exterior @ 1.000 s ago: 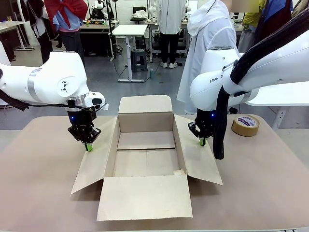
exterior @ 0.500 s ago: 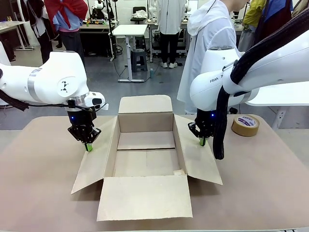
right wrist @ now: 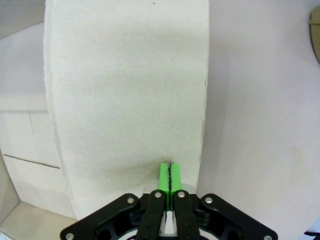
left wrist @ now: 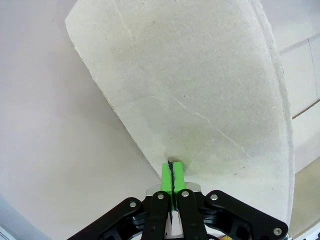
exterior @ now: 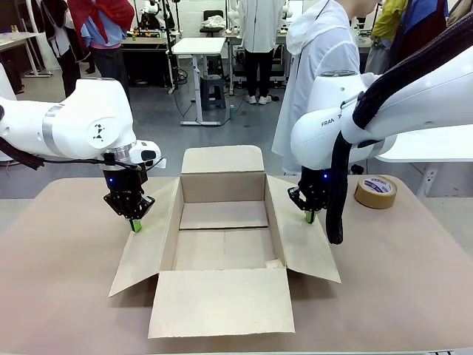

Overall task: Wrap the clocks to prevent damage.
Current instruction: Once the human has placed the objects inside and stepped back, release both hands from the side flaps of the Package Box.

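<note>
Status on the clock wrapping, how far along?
Done: carton stands open. In hand: left gripper and right gripper, both shut and holding nothing, point down at the side flaps. Left: carton floor is bare, so wrapping and packing seem still ahead; tape roll lies unused on the table.

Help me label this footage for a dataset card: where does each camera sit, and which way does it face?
Front view: fixed on the robot's side, facing across the open carton toward the person; left gripper and right gripper show.
Left wrist view: on the left wrist, looking along its shut fingers onto the left flap.
Right wrist view: likewise, onto the right flap.
Shared: every view shows the carton.
</note>
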Robot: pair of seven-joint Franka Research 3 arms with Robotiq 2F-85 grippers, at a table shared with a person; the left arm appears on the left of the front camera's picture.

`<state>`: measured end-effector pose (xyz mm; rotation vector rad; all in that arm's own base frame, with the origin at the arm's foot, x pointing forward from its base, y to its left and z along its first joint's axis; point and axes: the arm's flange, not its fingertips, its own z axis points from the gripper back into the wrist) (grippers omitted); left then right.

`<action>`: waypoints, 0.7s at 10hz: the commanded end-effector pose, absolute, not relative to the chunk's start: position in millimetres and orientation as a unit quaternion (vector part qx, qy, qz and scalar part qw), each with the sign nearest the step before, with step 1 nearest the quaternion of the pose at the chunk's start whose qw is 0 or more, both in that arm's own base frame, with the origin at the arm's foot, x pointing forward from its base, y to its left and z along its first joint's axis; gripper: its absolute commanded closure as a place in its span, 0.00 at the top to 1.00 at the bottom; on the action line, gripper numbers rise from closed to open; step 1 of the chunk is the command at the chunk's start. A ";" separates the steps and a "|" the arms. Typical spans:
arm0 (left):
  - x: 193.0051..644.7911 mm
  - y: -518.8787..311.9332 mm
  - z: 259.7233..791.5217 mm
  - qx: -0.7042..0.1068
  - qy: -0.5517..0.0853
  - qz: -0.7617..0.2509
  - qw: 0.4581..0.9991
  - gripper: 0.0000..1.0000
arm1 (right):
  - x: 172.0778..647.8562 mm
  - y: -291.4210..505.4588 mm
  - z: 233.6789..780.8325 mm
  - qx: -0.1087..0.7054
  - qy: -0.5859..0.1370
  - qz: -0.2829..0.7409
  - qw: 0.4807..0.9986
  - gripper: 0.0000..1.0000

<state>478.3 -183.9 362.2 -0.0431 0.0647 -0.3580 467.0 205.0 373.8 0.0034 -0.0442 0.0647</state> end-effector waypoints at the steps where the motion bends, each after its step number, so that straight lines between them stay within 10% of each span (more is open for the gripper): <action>1: 477.5 -183.6 361.0 -0.018 0.033 -0.179 0.983 0.00 | 465.4 204.7 370.5 -0.006 -0.023 0.028 0.999 0.01; 7: 477.5 -183.6 361.0 -0.018 0.033 -0.179 0.983 0.00 | 465.4 204.7 370.5 -0.006 -0.023 0.028 0.999 0.01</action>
